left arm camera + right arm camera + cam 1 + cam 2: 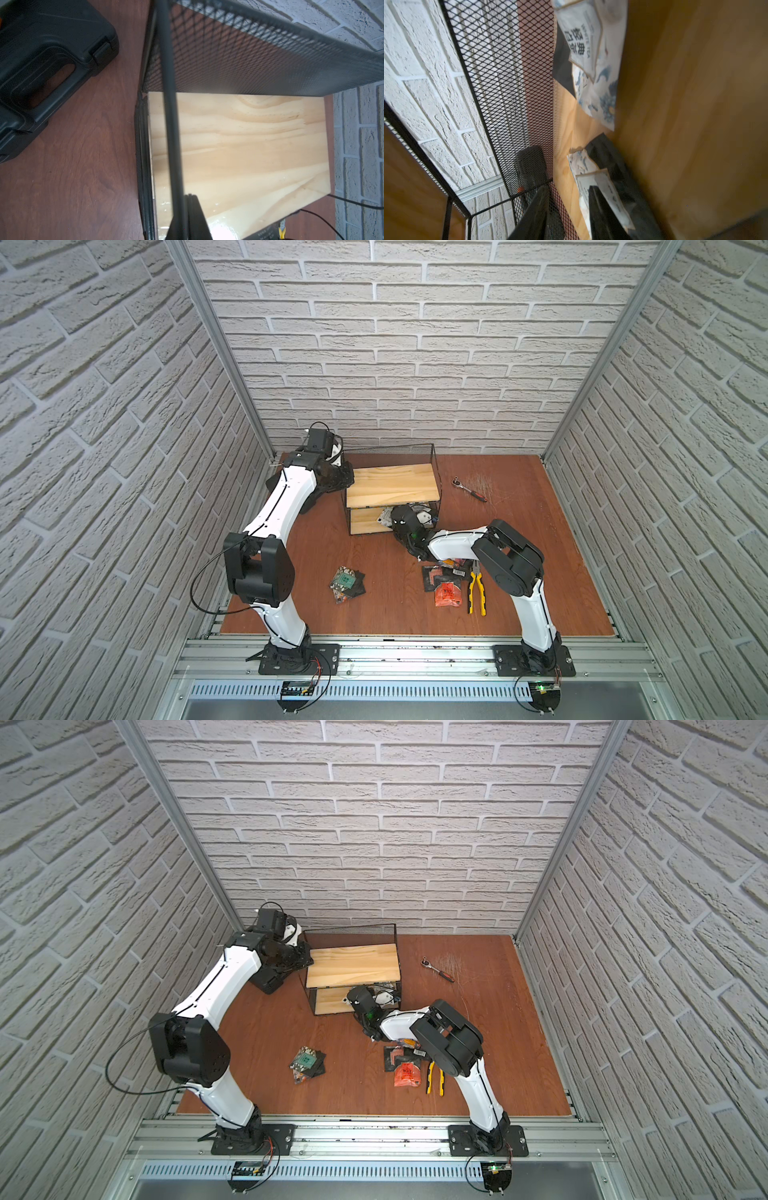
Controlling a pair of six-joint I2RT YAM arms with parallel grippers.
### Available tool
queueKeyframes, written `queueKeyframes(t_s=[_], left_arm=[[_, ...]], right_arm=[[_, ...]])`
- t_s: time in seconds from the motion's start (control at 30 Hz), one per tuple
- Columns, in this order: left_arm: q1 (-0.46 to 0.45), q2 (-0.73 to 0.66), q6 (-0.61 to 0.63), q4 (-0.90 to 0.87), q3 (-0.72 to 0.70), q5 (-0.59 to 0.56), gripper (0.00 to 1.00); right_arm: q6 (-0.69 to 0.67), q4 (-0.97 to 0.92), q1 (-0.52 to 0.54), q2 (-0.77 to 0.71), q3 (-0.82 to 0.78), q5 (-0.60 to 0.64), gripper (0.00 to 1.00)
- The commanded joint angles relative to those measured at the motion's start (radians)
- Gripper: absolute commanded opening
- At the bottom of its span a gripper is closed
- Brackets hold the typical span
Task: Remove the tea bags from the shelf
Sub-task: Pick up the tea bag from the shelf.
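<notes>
White-labelled tea bags (591, 52) lie on the lower board of the shelf (392, 485), toward its right end, while others sit in two heaps on the bench (395, 618) in front. The right gripper (569, 188) reaches in under the upper board, jaws released and straddling the nearer sachet's edge, placed to nip it. The left gripper (192, 197), jaws clenched, sits at the shelf's left-end wire, probably steadying it; whether it pinches the wire I cannot tell.
</notes>
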Motion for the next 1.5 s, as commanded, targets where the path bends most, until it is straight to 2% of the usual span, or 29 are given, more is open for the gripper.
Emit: queueKeyframes(t_s=[0.0,0.23,0.77,0.87,1.0,1.23,1.47], left_arm=[[0.014,0.026,0.023,0.014,0.014,-0.015,0.07],[0.014,0.028,0.02,0.017,0.011,-0.014,0.07],[0.014,0.025,0.021,0.016,0.011,-0.015,0.07],[0.015,0.024,0.021,0.015,0.014,-0.015,0.07],[0.013,0.025,0.02,0.016,0.016,-0.014,0.07],[0.014,0.028,0.018,0.022,0.021,-0.014,0.07],[0.013,0.033,0.016,0.026,0.021,-0.008,0.07]], right_arm=[[-0.001,0.001,0.012,0.016,-0.003,-0.034,0.38],[-0.013,-0.026,0.038,0.002,-0.015,-0.09,0.38],[-0.02,-0.053,0.071,-0.07,-0.002,-0.085,0.38],[-0.049,0.0,0.071,-0.105,-0.028,-0.075,0.44],[-0.143,-0.004,0.063,-0.198,-0.091,-0.082,0.56],[-0.13,-0.025,0.058,-0.272,-0.26,-0.147,0.6],[-0.135,0.001,0.05,-0.198,-0.254,-0.178,0.62]])
